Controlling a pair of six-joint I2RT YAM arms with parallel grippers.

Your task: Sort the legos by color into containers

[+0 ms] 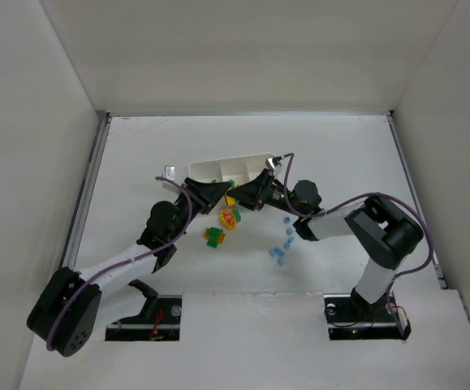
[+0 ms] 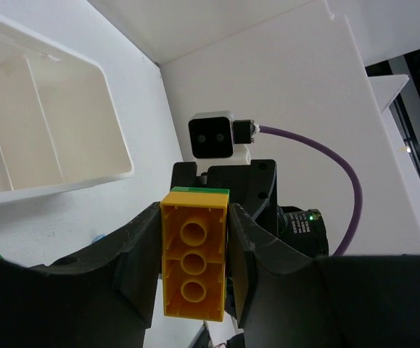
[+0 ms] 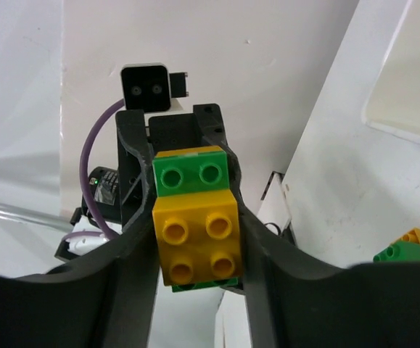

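White table [image 1: 340,146] and walls are framing the job, and I am working just in front of the tray [image 1: 218,168]. Both grippers are meeting there on one yellow-green cluster [image 2: 194,254] (apparently lifted, though I cannot be sure). I am judging that a clean split needs each arm gripping a different colour and pulling straight apart. The left gripper [image 2: 194,239] is pinching the yellow brick, fingers [image 2: 133,254] pressing its sides; the right gripper [image 3: 195,246] is opening around the opposite end. Loose legos [image 1: 230,217] are lying on the tray's near side.
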